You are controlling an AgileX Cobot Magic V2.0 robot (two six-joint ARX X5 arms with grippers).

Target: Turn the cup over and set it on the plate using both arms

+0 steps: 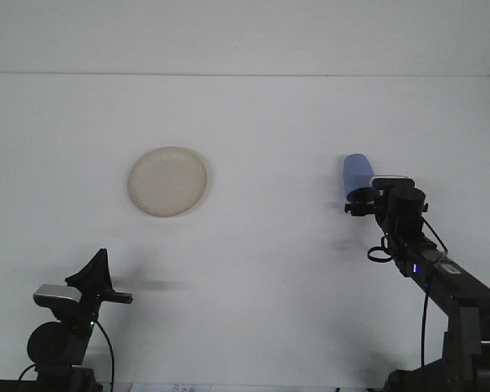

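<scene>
Cup and plate lie well apart on the white tabletop, which fills nearly the whole front view. Next in size are the two arms: the right arm stretches forward from the lower right corner, while the left arm sits folded low at the lower left, far from both objects. The cream plate lies flat and bare on the left half. The blue cup is on the right half, apparently lying with its mouth toward the robot. The right hand is at the cup's near end, touching or almost touching the rim; whether its fingers are spread, closed, or already gripping the rim I cannot tell, as they are too small and dark. The left hand points up and forward, holding nothing; its fingers cannot be made out either.

The step in hand looks like the first one: the right arm reaching in to take the cup. The next move calls for a firm grip on the cup's rim or wall, then lifting and turning it upright toward the plate.
</scene>
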